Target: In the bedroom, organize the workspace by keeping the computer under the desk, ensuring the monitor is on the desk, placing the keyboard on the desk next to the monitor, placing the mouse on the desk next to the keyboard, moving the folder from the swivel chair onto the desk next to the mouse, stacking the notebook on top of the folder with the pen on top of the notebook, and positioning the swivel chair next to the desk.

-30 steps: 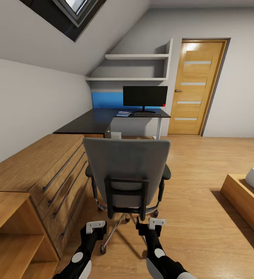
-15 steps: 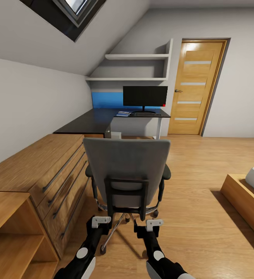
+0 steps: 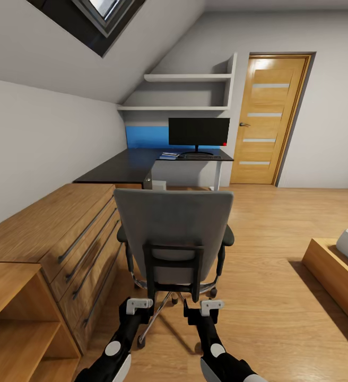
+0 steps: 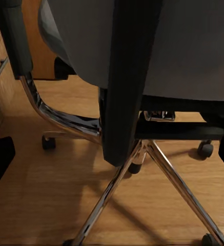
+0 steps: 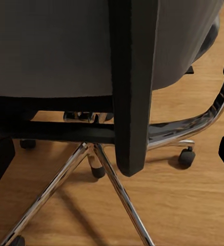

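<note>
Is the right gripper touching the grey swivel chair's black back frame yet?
Apart. In the right wrist view the right gripper has dark fingertips at both edges, and wooden floor shows between them and the grey swivel chair.

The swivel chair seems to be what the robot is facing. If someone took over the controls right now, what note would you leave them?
Left hand and right hand: both low behind the swivel chair, holding nothing; whether they are open or shut cannot be told.
Swivel chair: in mid-room, its back toward the robot, well short of the desk.
Monitor: on the desk, with the keyboard in front of it. Something bluish lies beside the keyboard; too small to name.
Mouse, notebook, pen, computer: cannot be made out from here.
Left to do: push the chair up to the desk, then check the stack up close.
</note>
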You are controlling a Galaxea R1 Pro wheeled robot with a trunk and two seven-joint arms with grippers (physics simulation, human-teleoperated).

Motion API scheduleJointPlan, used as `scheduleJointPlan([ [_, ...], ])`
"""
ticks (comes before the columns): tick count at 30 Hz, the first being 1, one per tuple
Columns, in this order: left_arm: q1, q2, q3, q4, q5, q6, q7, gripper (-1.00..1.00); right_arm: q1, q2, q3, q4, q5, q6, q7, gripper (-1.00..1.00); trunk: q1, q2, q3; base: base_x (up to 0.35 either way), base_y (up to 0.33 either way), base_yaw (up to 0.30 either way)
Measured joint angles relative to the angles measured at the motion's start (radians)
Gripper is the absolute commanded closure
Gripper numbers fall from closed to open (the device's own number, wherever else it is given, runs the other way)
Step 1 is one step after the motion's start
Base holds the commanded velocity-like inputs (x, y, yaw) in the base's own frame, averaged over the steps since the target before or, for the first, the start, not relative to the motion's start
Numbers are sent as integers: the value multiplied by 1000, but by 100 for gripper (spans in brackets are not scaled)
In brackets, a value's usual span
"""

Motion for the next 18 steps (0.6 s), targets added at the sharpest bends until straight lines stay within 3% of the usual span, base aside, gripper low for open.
scheduleJointPlan([
  [13, 0, -1, 0, 19, 1, -1, 3, -100, 0, 0, -1, 0, -2, -12, -1, -100, 0, 0, 0, 0, 0, 0],
  [18, 3, -29, 2, 37, 7, -3, 1, -100, 4, -1, -1, 29, -3, -41, 0, -100, 0, 0, 0, 0, 0, 0],
])
